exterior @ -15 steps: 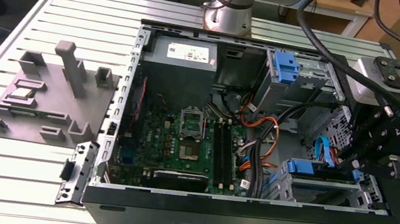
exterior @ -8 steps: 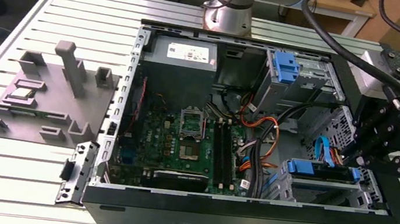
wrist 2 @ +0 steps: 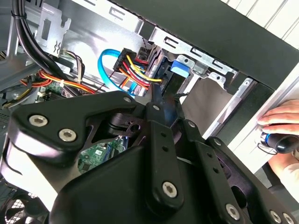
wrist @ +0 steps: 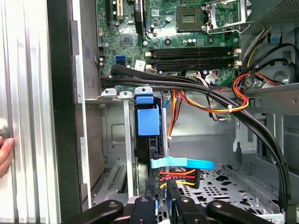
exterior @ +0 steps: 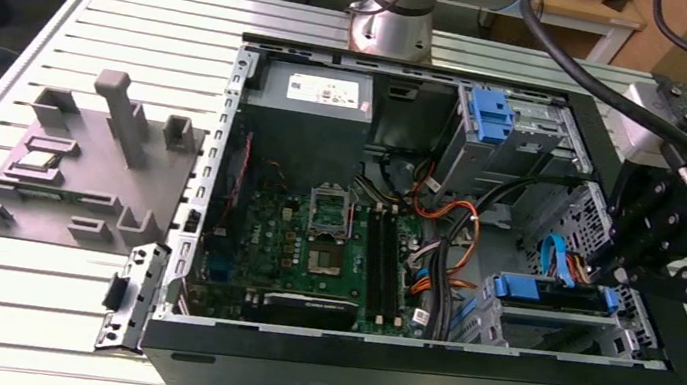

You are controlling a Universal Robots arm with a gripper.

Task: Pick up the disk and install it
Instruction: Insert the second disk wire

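- Hand [wrist: 161,198]: nearest the camera, over the drive bay; grip state cannot be determined.
- Disk [exterior: 554,294]: seated in the bay at the exterior view's right, cables [wrist: 177,177] attached.
- Step, as judged: final seating; requires a clean withdrawal.

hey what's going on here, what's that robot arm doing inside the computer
A single robot arm is working inside an open desktop computer case lying on a slatted metal table. Its gripper hangs over the drive bay at the exterior view's right, just above the disk, which sits in that bay with its blue rails and cables plugged into it. A person's hand rests on the table just outside the case.
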